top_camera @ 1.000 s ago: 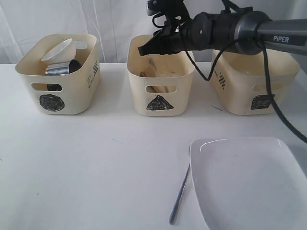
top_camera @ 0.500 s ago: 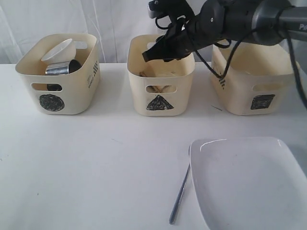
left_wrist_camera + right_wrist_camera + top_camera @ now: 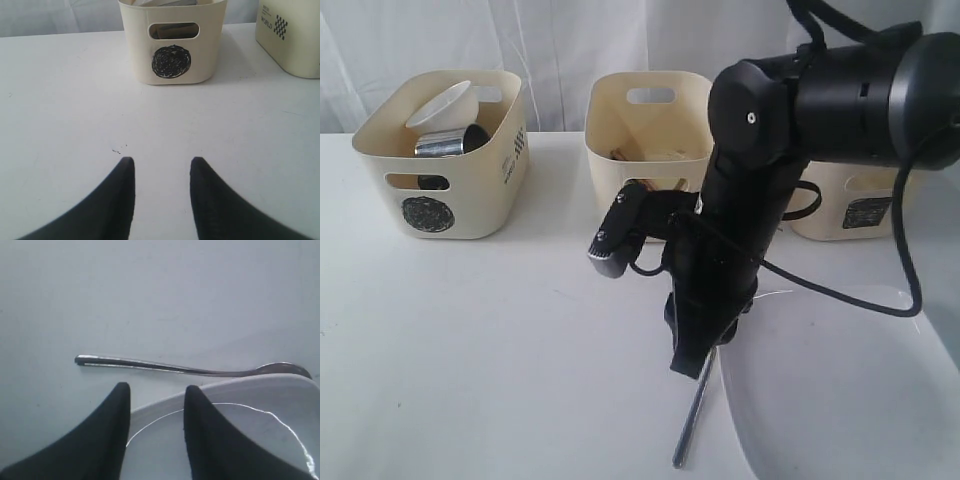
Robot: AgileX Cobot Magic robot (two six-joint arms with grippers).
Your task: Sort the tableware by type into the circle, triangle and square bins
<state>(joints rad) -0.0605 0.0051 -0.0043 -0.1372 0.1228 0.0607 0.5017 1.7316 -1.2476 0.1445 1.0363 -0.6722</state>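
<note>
— Surface?
— White table [image 3: 470,330], plain, a few faint specks.
— Far side?
— Three cream bins in a row, apart: circle bin [image 3: 470,195] left, triangle bin [image 3: 608,190] middle, square bin [image 3: 840,200] right.
— Near side?
— White square plate [image 3: 840,400] at right. Steel spoon [image 3: 692,425] lying flat just beside its left edge, handle toward the near edge.

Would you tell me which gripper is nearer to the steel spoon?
Right. The right gripper hangs close over the spoon; the left gripper faces the circle bin, with no spoon in its view.
</note>
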